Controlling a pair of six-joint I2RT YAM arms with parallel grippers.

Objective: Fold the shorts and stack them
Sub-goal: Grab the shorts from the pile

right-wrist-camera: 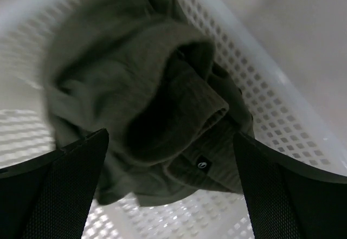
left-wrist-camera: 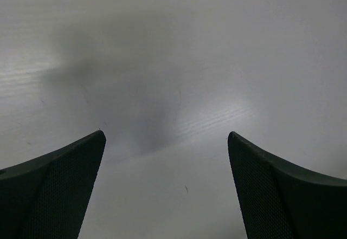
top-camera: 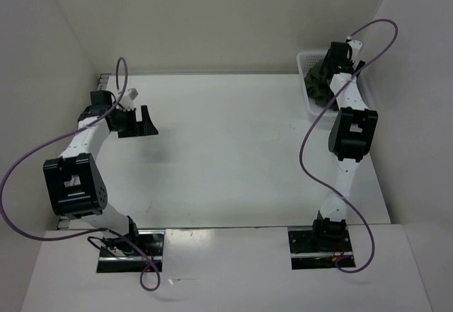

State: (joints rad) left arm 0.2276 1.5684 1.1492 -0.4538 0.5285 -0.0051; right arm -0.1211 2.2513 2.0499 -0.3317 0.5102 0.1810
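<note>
We judge the task to be at its very start. The shorts lie crumpled in a heap inside the white mesh basket, which sits at the far right corner of the desk. A small label shows on one bunched edge, but we cannot pick out the 2 legs or the waistband in the pile.

The right fingers hang over the basket, spread wide to either side of the heap and pinching nothing. We cannot tell whether they touch the cloth. The left fingers are also spread and hold nothing. They hover above bare desk on the far left, well apart from the basket.

So, as we read it, nothing is done yet: no lift, no spreading out, no fold, no stack. What is left is the whole job:

1. Close on the fabric and draw it out of the basket.
2. Lay it flat on the open desk between the 2 arms.
3. Fold it and set it in place.
</note>
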